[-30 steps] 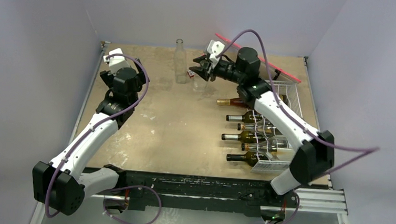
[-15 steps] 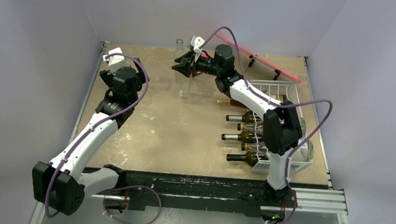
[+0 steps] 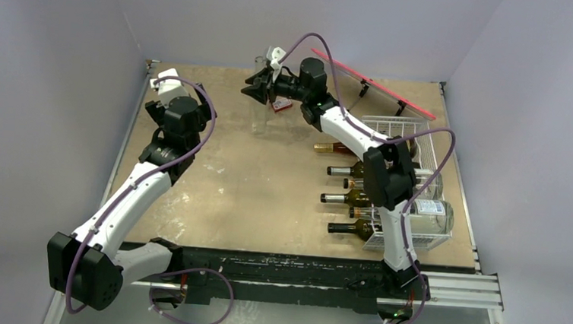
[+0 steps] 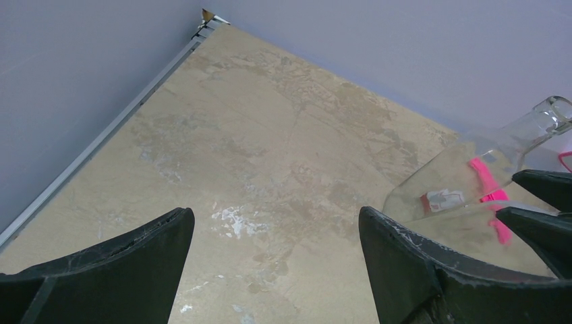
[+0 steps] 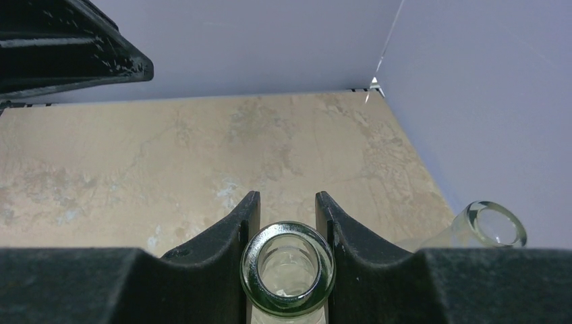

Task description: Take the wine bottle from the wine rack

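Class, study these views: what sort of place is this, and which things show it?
Probably a robotics lab test cell: a left arm and right arm bolted along the table edge, plain walls boxing it in, and a wire rack of wine bottles as props.

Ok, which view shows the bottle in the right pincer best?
Right wrist: the bottle shows mouth-on, neck clamped in the right pincer. The top view shows that pincer far off, the clear glass below it faint. The left wrist shows a clear bottle by black tips at its right edge; whether it's the held one is unclear.
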You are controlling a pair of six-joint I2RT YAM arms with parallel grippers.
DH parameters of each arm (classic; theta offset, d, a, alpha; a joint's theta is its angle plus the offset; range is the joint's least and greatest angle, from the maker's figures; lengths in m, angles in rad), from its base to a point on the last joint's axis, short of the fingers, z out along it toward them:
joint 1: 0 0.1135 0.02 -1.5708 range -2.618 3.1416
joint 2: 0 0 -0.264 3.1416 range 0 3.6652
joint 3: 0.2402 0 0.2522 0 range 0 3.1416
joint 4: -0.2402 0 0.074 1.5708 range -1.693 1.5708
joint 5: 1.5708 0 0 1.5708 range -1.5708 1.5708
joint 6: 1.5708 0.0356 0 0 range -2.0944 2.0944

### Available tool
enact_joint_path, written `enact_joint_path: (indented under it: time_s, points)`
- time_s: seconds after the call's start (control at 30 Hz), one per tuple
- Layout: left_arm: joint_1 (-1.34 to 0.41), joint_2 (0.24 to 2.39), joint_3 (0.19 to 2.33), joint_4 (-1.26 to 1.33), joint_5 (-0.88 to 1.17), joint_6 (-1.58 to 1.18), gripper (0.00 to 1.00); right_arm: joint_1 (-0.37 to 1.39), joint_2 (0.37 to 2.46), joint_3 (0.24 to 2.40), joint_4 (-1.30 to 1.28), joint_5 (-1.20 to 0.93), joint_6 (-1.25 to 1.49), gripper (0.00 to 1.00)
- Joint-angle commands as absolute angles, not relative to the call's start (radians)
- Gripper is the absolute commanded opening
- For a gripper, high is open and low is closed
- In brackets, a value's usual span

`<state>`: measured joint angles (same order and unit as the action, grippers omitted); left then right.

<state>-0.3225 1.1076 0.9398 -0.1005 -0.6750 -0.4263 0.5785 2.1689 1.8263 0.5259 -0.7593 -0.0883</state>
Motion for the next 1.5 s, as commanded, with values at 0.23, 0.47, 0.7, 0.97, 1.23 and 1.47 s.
enact_joint_path:
  time_s: [0.23,0.47,0.7,0.97,1.23,1.47]
  points:
    - [-0.326,1.107,0.984,-0.094,-0.664,-0.422,0.91,0.580,2.198,1.923,0.610,-0.750,-0.075,0.00]
    - [-0.326,1.106,0.984,-0.095,-0.661,-0.424,0.91,0.581,2.207,1.919,0.584,-0.731,-0.100,0.00]
    - [-0.326,1.106,0.985,-0.095,-0.657,-0.426,0.91,0.580,2.178,1.882,0.583,-0.694,-0.109,0.35]
    - [-0.326,1.100,0.983,-0.095,-0.657,-0.427,0.91,0.582,2.162,1.928,0.499,-0.672,-0.121,0.81]
    - [-0.327,1.089,0.984,-0.095,-0.660,-0.426,0.91,0.591,2.058,1.912,0.414,-0.683,-0.130,1.00]
    - [-0.325,1.076,0.985,-0.094,-0.650,-0.432,0.91,0.594,1.815,1.699,0.345,-0.630,-0.183,1.00]
